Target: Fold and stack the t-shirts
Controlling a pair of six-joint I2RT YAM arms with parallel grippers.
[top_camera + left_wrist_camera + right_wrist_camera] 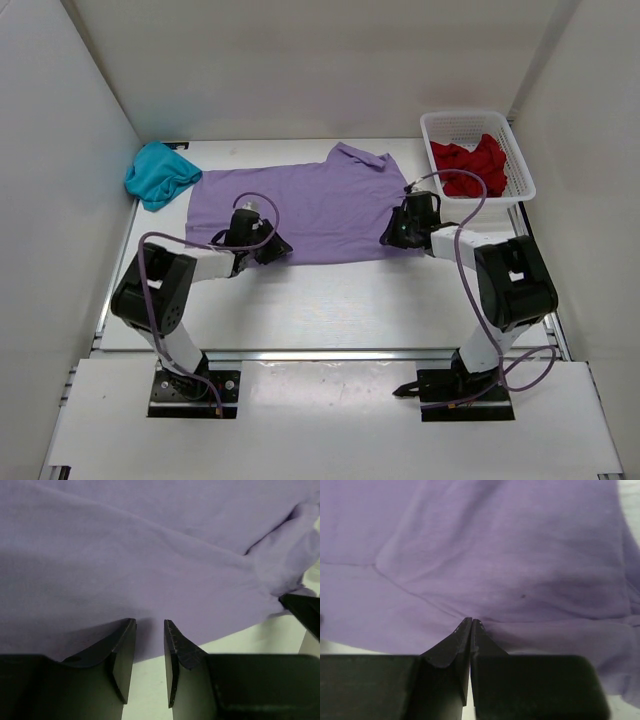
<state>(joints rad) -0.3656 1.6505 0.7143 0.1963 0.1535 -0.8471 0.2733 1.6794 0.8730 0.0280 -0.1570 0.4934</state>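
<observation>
Top external: lavender t-shirt [320,205] flat; right end effector [471,621] pinches near hem, left end effector [150,622] slightly parted, gripping nothing. Clamp, then lift evenly.

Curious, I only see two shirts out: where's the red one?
Top view: the red t-shirt lies bunched in the white mesh basket, far right corner.

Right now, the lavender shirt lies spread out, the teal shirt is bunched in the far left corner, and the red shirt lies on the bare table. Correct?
No. The red shirt lies inside the white basket, as the top external view shows; the lavender shirt and teal shirt are right.
</observation>
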